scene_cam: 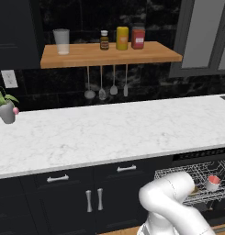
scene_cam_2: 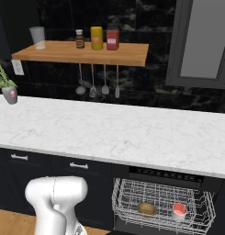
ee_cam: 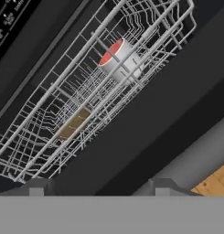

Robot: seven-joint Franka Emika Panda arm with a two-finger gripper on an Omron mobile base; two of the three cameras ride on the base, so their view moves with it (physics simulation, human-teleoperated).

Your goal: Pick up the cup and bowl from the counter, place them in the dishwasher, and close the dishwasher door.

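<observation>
Jaws (ee_cam: 98, 186) stand spread and pinch nothing: in the hand view you see the two light grey tips well apart at six o'clock, with bare dark panel between them. Ahead of them, toward one o'clock, the cup (ee_cam: 119, 61) sits in the wire rack (ee_cam: 49, 137), red inside showing. Down the rack toward nine o'clock a brown shape shows through the wires; I take it for the bowl (ee_cam: 74, 124).

From the right base view you find both in the rack of the dishwasher (scene_cam_2: 178, 176), the bowl (scene_cam_2: 147, 209) at nine o'clock of the cup (scene_cam_2: 179, 211), near but apart. The desk (scene_cam_2: 132, 133) above carries neither.

So the loading looks done, and the step in hand is, I judge, closing the door. Your next move calls for getting the jaws under or behind the lowered door panel and pushing it up, clear of the rack.

Hard to make out: the door's handle and hinge line, and whether the rack sits fully inside. The arm (scene_cam: 176, 202) covers part of the rack in the left base view.
</observation>
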